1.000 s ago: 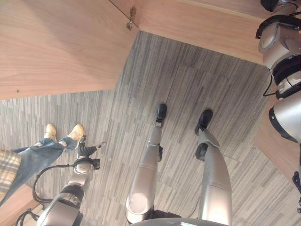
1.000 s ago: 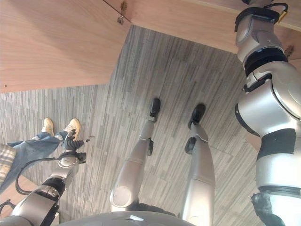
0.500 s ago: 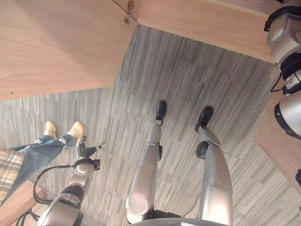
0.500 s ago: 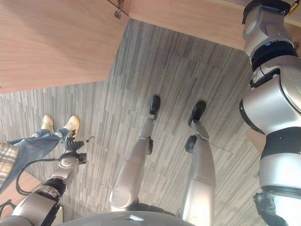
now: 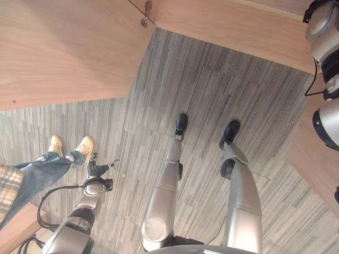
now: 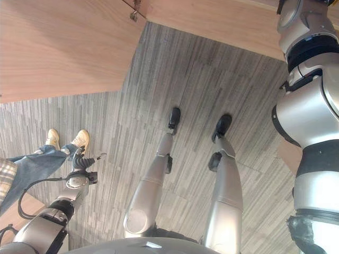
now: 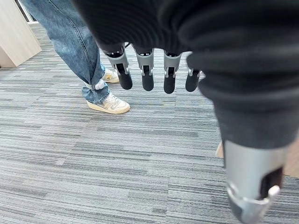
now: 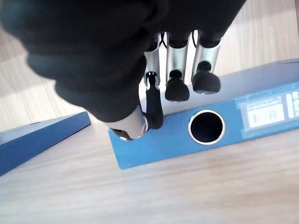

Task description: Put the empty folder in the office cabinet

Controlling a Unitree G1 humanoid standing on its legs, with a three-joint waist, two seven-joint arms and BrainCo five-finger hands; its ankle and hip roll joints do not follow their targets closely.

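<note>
The blue lever-arch folder (image 8: 219,126) is lying flat on a light wooden surface (image 8: 196,191), its spine facing the right wrist camera with a round finger hole (image 8: 206,126) and a white label (image 8: 266,112) on it. The right hand (image 8: 180,70) is sitting on top of the folder near the spine end: the dark fingertips (image 8: 177,91) are pressing down on its upper cover while the thumb (image 8: 153,109) is reaching over the spine edge, with the fingers and thumb closed against the folder's end. A second blue folder (image 8: 42,137) is lying on the same wood, apart from the first and off to its side.

The left hand (image 7: 154,70) is hanging low at the robot's left side above grey striped carpet (image 5: 222,90), holding nothing, its fingers (image 7: 147,77) relaxed and pointing loosely downward with the thumb (image 7: 252,191) apart. A person in blue jeans (image 7: 74,42) and tan-and-white sneakers (image 7: 110,103) is standing just beyond it. In the head views, light wooden panels (image 5: 58,47) are bordering the carpet, with a small metal fitting (image 5: 145,19) where two of them meet.
</note>
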